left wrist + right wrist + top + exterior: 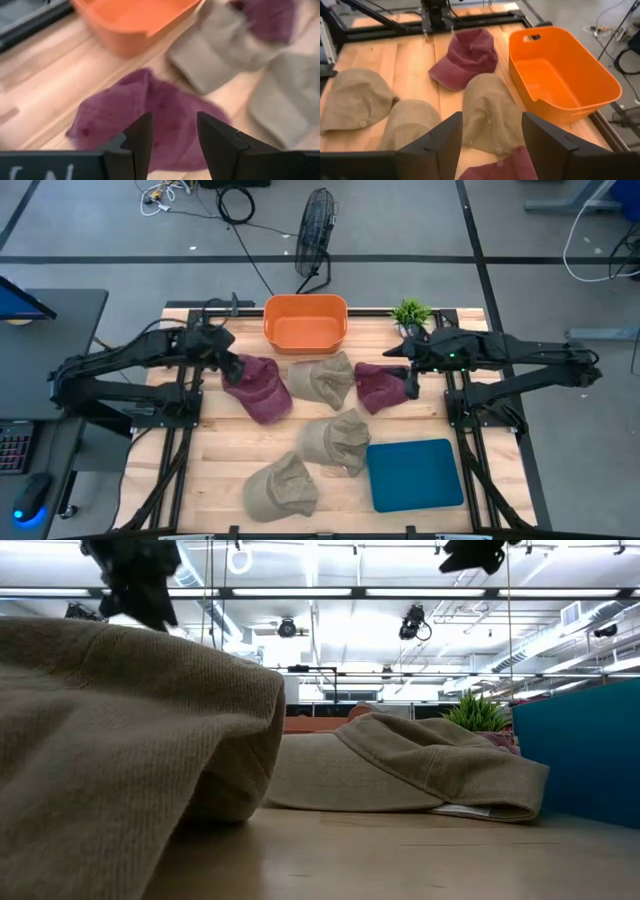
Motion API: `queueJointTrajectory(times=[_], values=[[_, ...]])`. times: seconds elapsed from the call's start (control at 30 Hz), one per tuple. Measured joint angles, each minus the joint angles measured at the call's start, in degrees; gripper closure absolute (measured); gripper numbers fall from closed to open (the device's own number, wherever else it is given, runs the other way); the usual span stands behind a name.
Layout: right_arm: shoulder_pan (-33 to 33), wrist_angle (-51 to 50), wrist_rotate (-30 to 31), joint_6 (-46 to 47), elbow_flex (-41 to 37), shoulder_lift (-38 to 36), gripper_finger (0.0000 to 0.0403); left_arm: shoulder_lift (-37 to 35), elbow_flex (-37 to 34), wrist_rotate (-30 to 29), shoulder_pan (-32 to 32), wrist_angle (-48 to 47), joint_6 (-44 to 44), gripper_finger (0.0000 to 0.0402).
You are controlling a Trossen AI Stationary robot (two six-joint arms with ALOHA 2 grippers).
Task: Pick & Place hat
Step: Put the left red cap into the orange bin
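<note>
Two maroon hats lie on the wooden table. My left gripper is open above the left maroon hat, with a finger over each side of its crown. My right gripper is open above the right maroon hat, which shows only at the edge of the right wrist view. An orange bin stands at the table's far edge, between the two arms.
Three tan hats lie in the middle of the table and toward its near edge. A blue bin stands near the right. A small green plant stands right of the orange bin. Bare wood shows at the near left.
</note>
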Motion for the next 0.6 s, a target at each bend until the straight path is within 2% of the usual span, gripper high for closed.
queueJointTrajectory(times=[0.23,0.6], values=[[-0.6,0.0,0.0,1.4,0.0,2.6,0.0193,10.5,0.0,0.5,7.1,-2.5,2.0,0.0244],[-0.6,-0.2,0.0,1.6,0.0,2.7,0.0193,21.9,-0.1,-1.3,15.0,-4.3,6.5,0.0244]])
